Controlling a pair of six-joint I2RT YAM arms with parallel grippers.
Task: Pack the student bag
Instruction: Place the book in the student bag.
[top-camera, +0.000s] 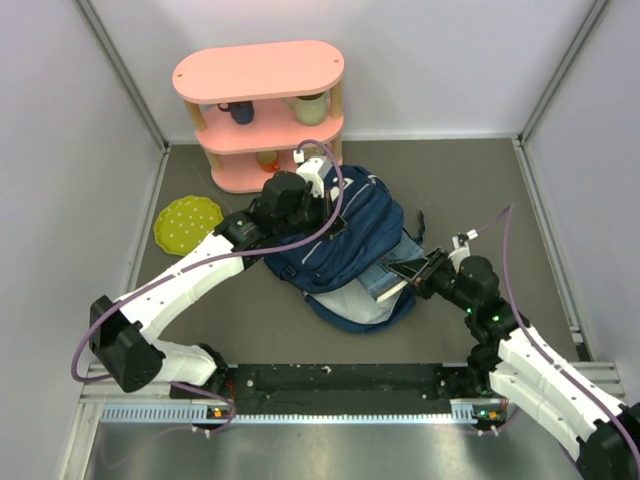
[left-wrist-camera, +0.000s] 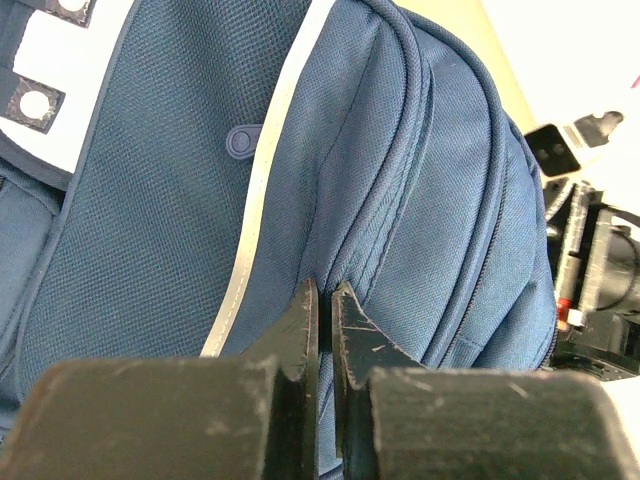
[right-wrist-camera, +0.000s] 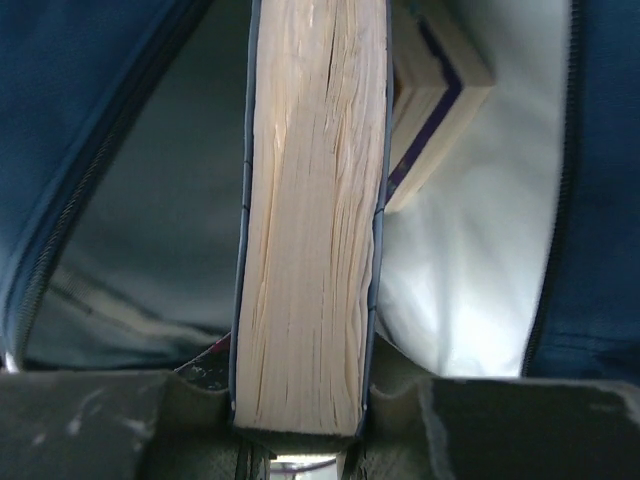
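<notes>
The right gripper (right-wrist-camera: 300, 415) clamps a thick book (right-wrist-camera: 310, 200), entering the open mouth of the student bag (top-camera: 355, 235) at mid-table; a second book (right-wrist-camera: 435, 85) already lies inside; beyond, the left gripper (left-wrist-camera: 322, 315) pinches the bag's zip seam; packing looks partway done

The bag (top-camera: 360, 250) runs off every edge but the right of the left wrist view. There the left gripper (left-wrist-camera: 325, 300) is closed at a seam, but whether it pinches fabric cannot be told. From above, the left wrist hides those fingertips and the bag's top. In the right wrist view the book (right-wrist-camera: 310, 220) is cut off at the top edge and hides part of a second book (right-wrist-camera: 440, 85). The shelf (top-camera: 260, 72) holds a blue mug, a pale jar and an orange cup.
</notes>
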